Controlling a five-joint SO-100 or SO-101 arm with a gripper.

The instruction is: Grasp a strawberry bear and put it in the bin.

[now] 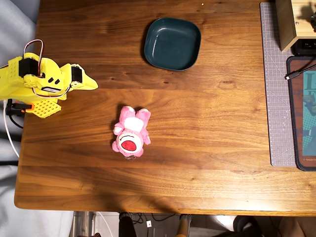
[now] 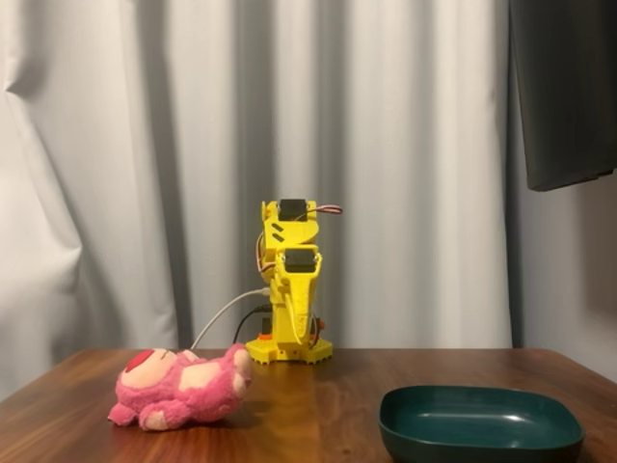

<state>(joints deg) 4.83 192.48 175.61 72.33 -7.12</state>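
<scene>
The strawberry bear (image 1: 131, 131) is a pink plush with a red nose. It lies on its back mid-table in the overhead view, and at the left front in the fixed view (image 2: 181, 389). The bin (image 1: 172, 43) is an empty dark teal dish at the far middle of the table; in the fixed view (image 2: 480, 422) it sits at the right front. My yellow gripper (image 1: 92, 84) is folded back over the arm's base at the table's left edge, with the jaws together and empty, well away from bear and dish. It also shows in the fixed view (image 2: 292, 307).
A grey cutting mat (image 1: 276, 84) runs along the right side of the table, with a dark pad (image 1: 302, 113) and a cable on it. A wooden box (image 1: 291, 22) stands at the top right. A white cable (image 1: 11, 133) hangs by the arm's base.
</scene>
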